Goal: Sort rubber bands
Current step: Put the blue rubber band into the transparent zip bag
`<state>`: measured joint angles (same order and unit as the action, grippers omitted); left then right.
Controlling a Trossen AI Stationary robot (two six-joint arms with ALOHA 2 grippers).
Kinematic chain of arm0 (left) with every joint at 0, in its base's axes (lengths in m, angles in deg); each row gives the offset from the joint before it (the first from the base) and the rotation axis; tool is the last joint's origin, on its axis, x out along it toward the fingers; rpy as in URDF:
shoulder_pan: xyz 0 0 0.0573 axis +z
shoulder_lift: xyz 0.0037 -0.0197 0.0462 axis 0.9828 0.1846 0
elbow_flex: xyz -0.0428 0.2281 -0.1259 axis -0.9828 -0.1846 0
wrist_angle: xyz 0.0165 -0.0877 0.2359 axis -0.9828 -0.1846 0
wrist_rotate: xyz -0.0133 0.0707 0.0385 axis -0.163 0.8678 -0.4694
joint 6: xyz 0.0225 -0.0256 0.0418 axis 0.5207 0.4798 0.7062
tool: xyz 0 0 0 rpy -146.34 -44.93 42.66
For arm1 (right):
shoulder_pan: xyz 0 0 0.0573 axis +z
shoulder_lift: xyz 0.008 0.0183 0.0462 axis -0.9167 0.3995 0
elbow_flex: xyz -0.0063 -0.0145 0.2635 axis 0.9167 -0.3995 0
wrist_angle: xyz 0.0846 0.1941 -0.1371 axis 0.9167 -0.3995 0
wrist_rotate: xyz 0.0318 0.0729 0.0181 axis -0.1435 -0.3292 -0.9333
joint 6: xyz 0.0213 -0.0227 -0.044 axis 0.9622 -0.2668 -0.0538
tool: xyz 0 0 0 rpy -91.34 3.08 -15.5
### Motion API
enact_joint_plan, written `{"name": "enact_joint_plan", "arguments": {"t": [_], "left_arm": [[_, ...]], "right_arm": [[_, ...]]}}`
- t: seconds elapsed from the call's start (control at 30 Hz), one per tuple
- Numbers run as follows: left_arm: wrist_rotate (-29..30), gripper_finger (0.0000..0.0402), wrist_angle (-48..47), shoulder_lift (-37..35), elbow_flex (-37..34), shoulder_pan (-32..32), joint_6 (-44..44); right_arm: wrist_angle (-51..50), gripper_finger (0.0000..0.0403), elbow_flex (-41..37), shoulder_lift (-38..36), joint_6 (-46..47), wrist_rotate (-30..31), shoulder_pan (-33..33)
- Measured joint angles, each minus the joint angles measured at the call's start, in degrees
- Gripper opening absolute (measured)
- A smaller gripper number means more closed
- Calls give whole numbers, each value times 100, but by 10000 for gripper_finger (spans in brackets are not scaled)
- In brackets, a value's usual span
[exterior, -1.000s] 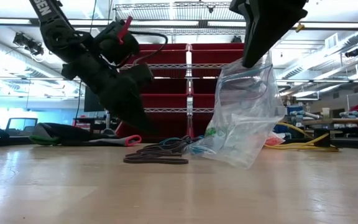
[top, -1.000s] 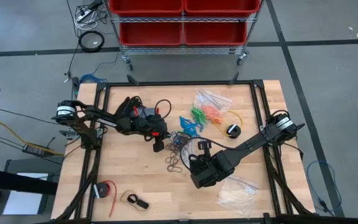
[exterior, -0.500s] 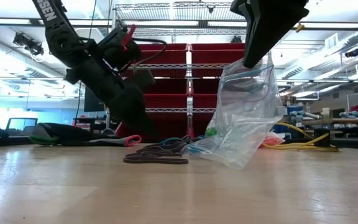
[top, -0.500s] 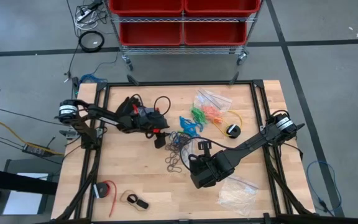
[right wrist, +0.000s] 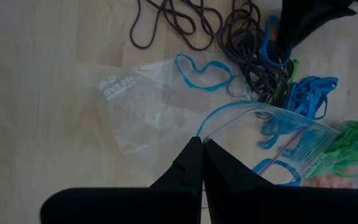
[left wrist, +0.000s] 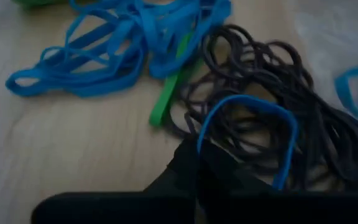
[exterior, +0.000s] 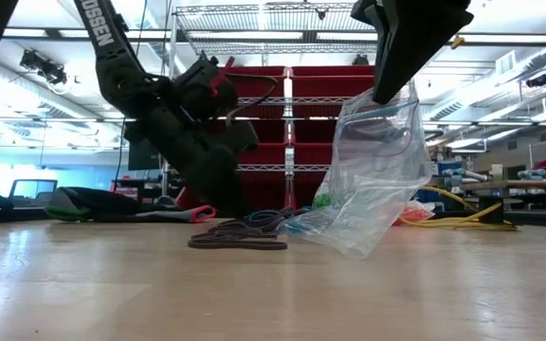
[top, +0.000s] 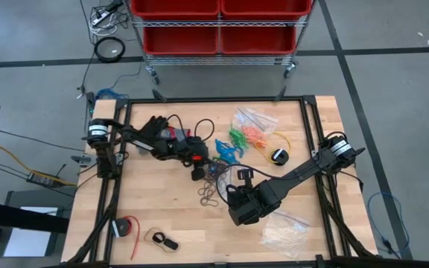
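The rubber bands lie mid-table: a black heap [top: 213, 173], loose black ones [top: 207, 195], blue ones [top: 226, 149], green [top: 237, 136] and orange [top: 255, 134]. My left gripper [top: 199, 173] is down at the black heap's left edge, shut on a blue rubber band [left wrist: 247, 102] that lies on the black ones [left wrist: 316, 137]. My right gripper [exterior: 391, 90] hangs above the table, shut on a clear zip bag [exterior: 368, 180] with several blue bands inside [right wrist: 278, 134]. The bag's bottom rests on the table. My left gripper pinches the blue rubber band at one end of its loop [left wrist: 205, 127] between its two fingers. The fingers slant down from the table's left. The rest of the loop lies on the black heap. My right gripper pinches the bag's open top edge [right wrist: 199, 132] between its two fingers, coming from above and slanting down. The bag hangs below the fingers with its mouth gaping, and its lower end [exterior: 349, 248] lies on the table.
A second clear bag [top: 255, 119] lies at the far side, by a yellow cable [top: 283, 140] and a black round piece [top: 279, 155]. A bag of whitish pieces [top: 285, 232] is near right, a red roll [top: 125, 227] near left. Red bins [top: 218, 30] stand beyond the table.
My left gripper has gone toward the table's right edge and down, reaching the left edge of the black heap. My right gripper and the bag have kept still.
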<state>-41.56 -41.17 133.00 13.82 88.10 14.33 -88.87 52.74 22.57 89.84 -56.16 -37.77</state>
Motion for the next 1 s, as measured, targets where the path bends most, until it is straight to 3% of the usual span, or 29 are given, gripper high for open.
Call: {"name": "enact_joint_plan", "arguments": {"t": [0.27,0.5,0.7,1.0], "left_arm": [[151,4,-1145,-1391,-30,-9,143],[166,2,-1257,-2478,69,-182,174],[157,6,-1610,-2497,176,-177,194],[138,42,-1506,-2246,184,-210,47]], "right_arm": [[-12,0,0,0,0,-47,0],[8,0,0,0,2,-50,0],[11,0,0,0,1,-97,2],[11,0,0,0,1,-97,2]]}}
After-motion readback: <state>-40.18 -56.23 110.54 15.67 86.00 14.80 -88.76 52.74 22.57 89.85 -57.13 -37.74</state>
